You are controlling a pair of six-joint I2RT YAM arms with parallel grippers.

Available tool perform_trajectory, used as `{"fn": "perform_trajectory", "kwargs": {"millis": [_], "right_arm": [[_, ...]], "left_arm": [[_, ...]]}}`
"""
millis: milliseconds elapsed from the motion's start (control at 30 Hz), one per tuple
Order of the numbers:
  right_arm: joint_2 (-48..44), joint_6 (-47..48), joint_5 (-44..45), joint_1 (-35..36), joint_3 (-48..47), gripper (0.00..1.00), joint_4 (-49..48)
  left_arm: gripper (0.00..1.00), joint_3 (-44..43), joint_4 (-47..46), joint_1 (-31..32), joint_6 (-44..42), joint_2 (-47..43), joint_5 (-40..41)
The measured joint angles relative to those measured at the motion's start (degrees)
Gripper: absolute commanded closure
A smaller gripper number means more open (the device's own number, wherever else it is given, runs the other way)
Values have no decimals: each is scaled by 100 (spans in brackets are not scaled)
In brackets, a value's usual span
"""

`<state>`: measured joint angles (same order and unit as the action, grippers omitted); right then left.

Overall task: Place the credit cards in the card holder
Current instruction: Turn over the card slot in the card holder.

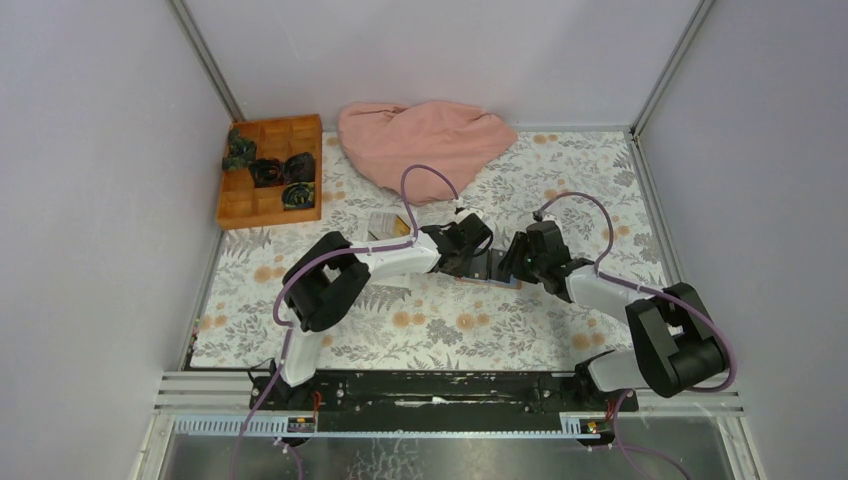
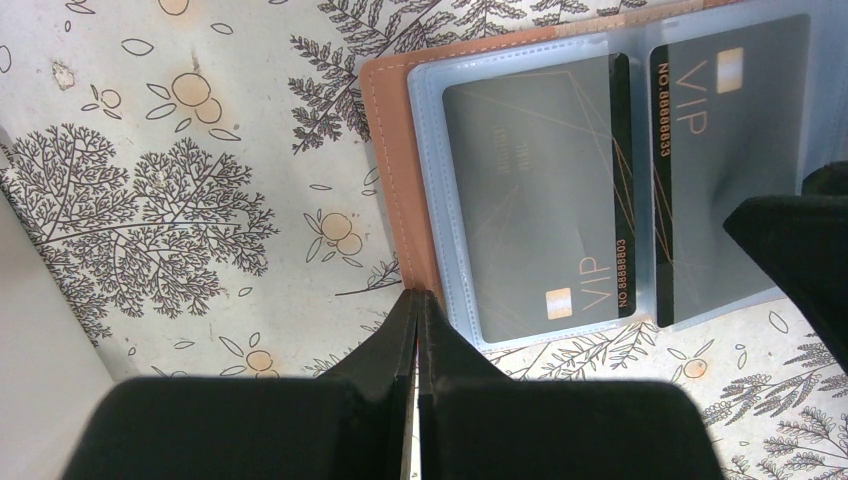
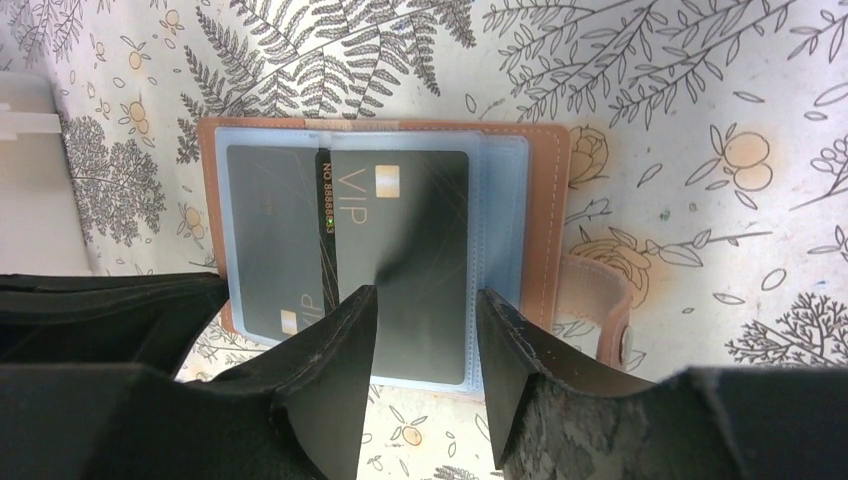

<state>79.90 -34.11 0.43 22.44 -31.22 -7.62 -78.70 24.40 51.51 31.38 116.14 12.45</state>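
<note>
My left gripper (image 2: 417, 300) is pinched together on the edge of the open card holder (image 2: 388, 170), which lies flat between both arms. Two dark VIP cards (image 2: 535, 200) sit in its clear sleeves, long axes running away from my right gripper (image 3: 427, 300), whose jaws stand apart, straddling one card's near end.

Soft, even light fills the overhead view, with faint shadows under the arms on the tabletop (image 1: 450, 330). The wrist views are bright and sharp; the right hand (image 3: 427, 297) throws a blurred shadow across one credit card (image 3: 420, 200).
</note>
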Motion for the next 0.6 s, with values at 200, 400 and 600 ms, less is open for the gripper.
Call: {"fn": "perform_trajectory", "kwargs": {"millis": [200,400,600], "right_arm": [[-284,-81,-74,-11,133,52,4],[-514,-98,-118,-11,142,52,2],[-522,-136,-157,-11,153,52,-2]], "left_arm": [[100,0,0,0,2,0,0],[100,0,0,0,0,0,0],[100,0,0,0,0,0,0]]}}
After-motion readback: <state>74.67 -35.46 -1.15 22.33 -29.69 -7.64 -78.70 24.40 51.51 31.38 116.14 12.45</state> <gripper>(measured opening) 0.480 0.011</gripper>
